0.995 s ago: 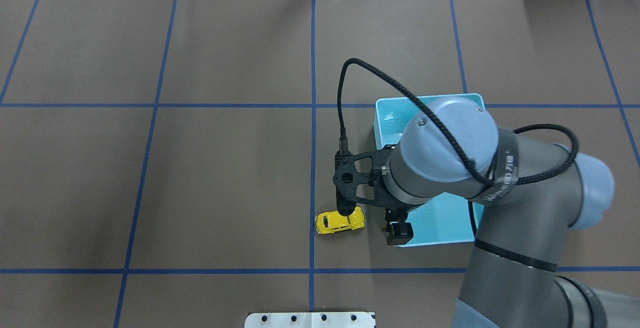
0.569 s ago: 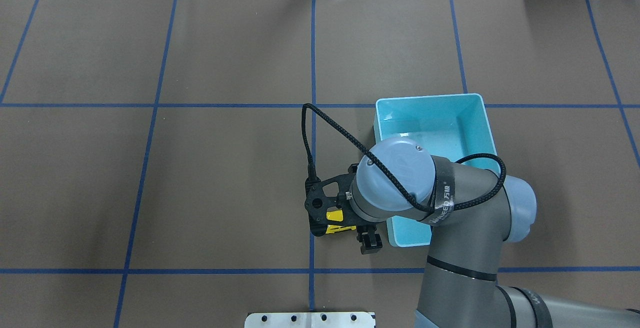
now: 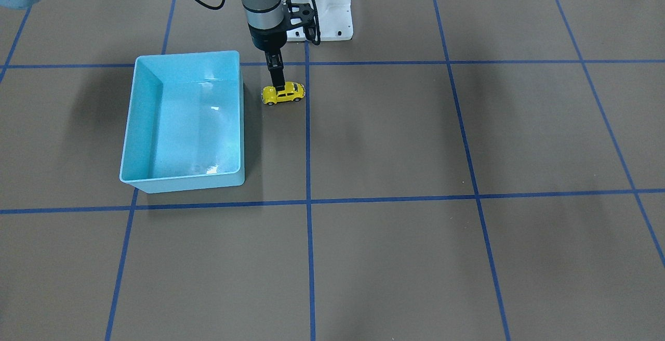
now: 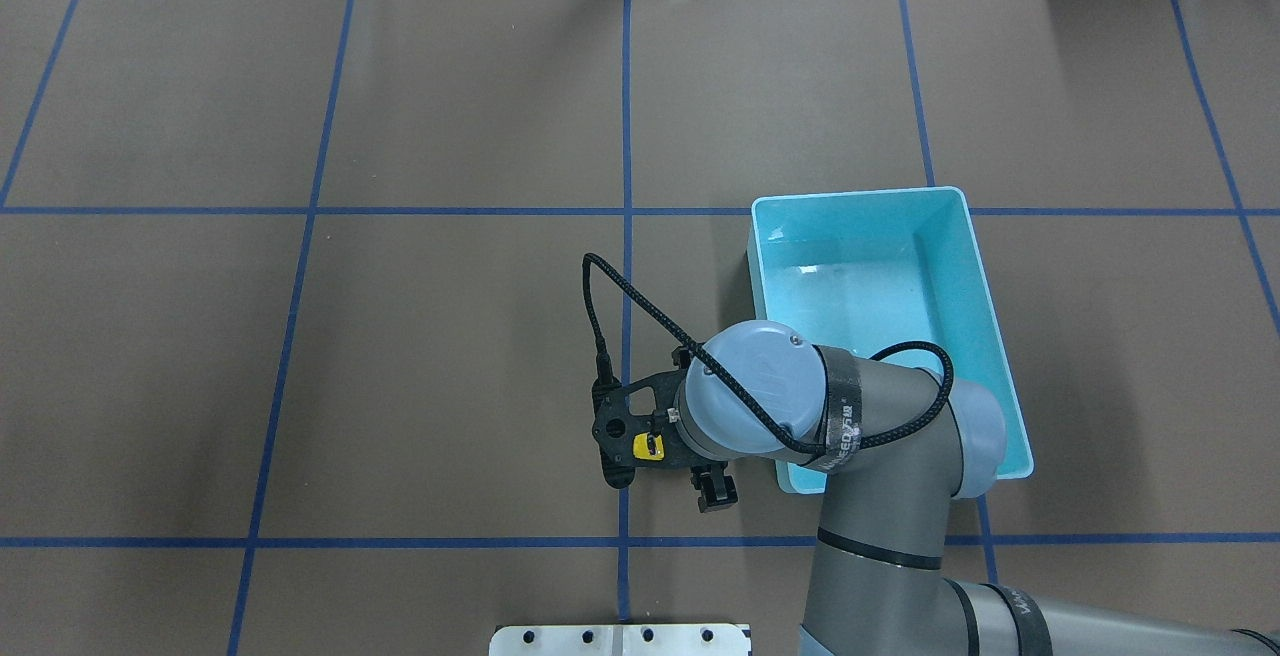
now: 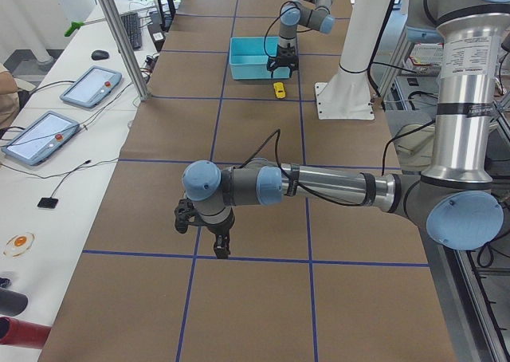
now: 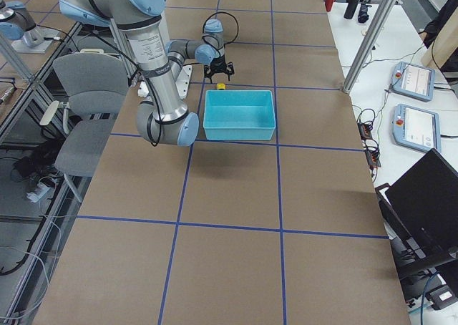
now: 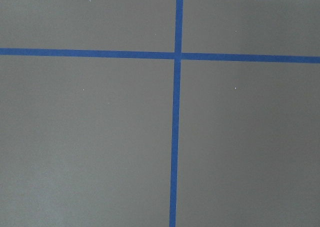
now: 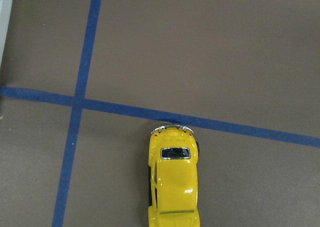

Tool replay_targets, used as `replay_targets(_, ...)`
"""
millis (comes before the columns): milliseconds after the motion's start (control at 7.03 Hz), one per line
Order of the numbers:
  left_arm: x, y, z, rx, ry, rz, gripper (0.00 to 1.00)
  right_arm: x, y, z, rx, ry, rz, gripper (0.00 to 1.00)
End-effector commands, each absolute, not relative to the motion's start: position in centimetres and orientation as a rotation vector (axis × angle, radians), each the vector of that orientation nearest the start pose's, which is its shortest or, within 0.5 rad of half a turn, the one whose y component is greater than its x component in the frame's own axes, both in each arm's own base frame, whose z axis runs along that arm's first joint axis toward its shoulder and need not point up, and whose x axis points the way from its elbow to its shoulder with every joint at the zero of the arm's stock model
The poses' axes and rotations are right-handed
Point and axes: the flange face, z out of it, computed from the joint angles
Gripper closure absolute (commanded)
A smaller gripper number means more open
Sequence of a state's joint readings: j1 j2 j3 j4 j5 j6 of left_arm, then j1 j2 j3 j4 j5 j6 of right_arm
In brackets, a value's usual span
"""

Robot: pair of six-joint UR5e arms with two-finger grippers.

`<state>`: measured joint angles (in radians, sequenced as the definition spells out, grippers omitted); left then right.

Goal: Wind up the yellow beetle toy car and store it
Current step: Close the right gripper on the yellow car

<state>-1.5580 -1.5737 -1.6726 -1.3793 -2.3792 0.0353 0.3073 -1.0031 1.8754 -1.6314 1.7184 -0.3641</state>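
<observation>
The yellow beetle toy car (image 3: 283, 93) stands on its wheels on the brown table, just beside the light-blue bin (image 3: 182, 181). My right gripper (image 3: 278, 83) hangs straight down over the car's roof, fingertips close above it, jaws open and empty. From overhead the wrist hides most of the car (image 4: 648, 446), with the gripper (image 4: 715, 491) showing below it. The right wrist view shows the car (image 8: 173, 187) from above at the bottom edge. My left gripper (image 5: 221, 249) hangs high over bare table far from the car; I cannot tell its state.
The bin (image 4: 870, 266) is empty, its long side facing the car. The white robot base plate (image 3: 332, 13) lies behind the car. Blue tape lines cross the table. The left wrist view shows only table and tape.
My right arm has moved left from over the bin's near corner to over the car and come lower. The car has not moved.
</observation>
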Motion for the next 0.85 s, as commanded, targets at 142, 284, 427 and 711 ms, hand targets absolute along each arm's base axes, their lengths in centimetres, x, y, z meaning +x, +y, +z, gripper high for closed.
replay_targets(142, -5.5, -48.6, 62.5, -0.063, 0.809, 0.014, 0.0, -56.7, -30.4, 22.9, 0.727, -0.526, -1.579, 0.0)
replay_targets(284, -5.5, -48.5, 62.5, -0.065, 0.809, 0.015, 0.0, -57.1, -30.8, 23.0, 0.738, -0.53, -1.574, 0.0)
replay_targets(427, -5.5, -48.5, 62.6, -0.066, 0.809, 0.013, 0.0, -57.9, -31.0, 23.3, 0.741, -0.535, -1.565, 0.0)
replay_targets(711, -5.5, -48.5, 62.6, -0.066, 0.807, 0.013, 0.0, -58.7, -31.3, 23.4, 0.725, -0.542, -1.537, 0.0)
